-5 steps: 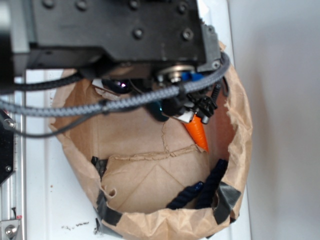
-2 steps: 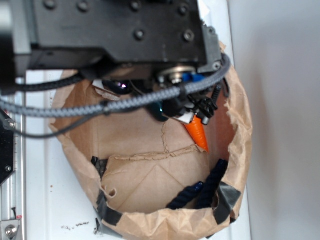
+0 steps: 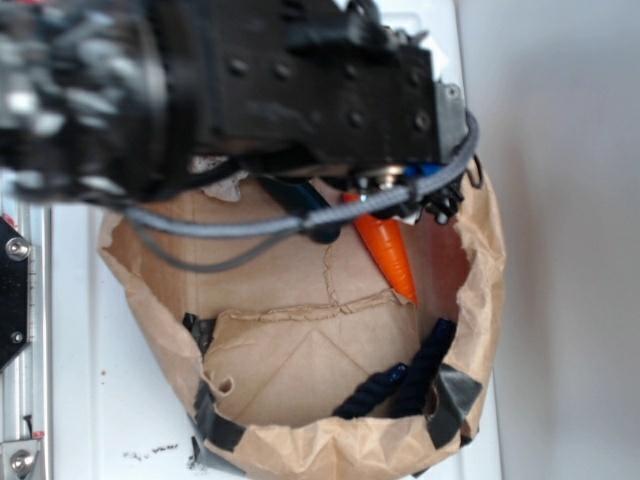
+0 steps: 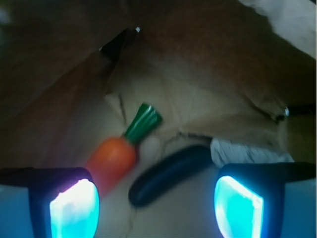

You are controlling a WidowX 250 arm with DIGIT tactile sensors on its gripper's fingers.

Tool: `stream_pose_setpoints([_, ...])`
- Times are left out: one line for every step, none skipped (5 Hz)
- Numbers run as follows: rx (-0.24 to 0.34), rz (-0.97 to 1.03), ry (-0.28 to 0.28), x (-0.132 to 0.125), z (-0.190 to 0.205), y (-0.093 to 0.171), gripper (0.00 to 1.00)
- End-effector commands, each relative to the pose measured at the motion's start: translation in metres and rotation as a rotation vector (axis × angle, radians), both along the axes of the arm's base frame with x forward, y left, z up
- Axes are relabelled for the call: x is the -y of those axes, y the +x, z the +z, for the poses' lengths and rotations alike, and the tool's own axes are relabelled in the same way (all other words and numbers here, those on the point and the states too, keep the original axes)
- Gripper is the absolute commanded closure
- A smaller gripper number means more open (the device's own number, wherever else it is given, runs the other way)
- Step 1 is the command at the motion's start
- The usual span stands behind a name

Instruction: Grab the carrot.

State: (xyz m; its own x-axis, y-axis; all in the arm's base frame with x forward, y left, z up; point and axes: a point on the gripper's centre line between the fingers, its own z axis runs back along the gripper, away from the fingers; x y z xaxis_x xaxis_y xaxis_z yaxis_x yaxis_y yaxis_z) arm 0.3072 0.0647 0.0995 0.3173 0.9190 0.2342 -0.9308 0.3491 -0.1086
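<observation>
carrot [image 4: 113, 157]: bright orange, green ribbed top | cucumber toy [image 4: 171, 173]: dark green | paper bag [image 3: 300, 360]: brown

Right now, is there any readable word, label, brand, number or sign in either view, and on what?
None. The paper bag, carrot, dark cucumber-shaped toy and the arm's black housing show no print. The housing is blurred, so small marks could be missed.

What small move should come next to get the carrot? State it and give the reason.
Probably shift the tool sideways toward the carrot, then lower. In the wrist view the fingers stand open and apart, with the carrot lying at the left finger rather than centred, and the dark cucumber-shaped toy sitting mid-gap. Closing now would likely catch the wrong toy inside the paper bag.
</observation>
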Motion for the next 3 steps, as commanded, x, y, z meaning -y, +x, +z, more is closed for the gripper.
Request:
stream_pose_setpoints([0.103,-0.011,0.043,-0.0163,0.0096,0.0002,0.00])
stream_pose_setpoints([0.122,-0.010,0.040,-0.0177,0.0066,0.0076,0.00])
stream_pose_setpoints([0.145,-0.074,0.047,-0.0115,0.0043,0.0095,0.00])
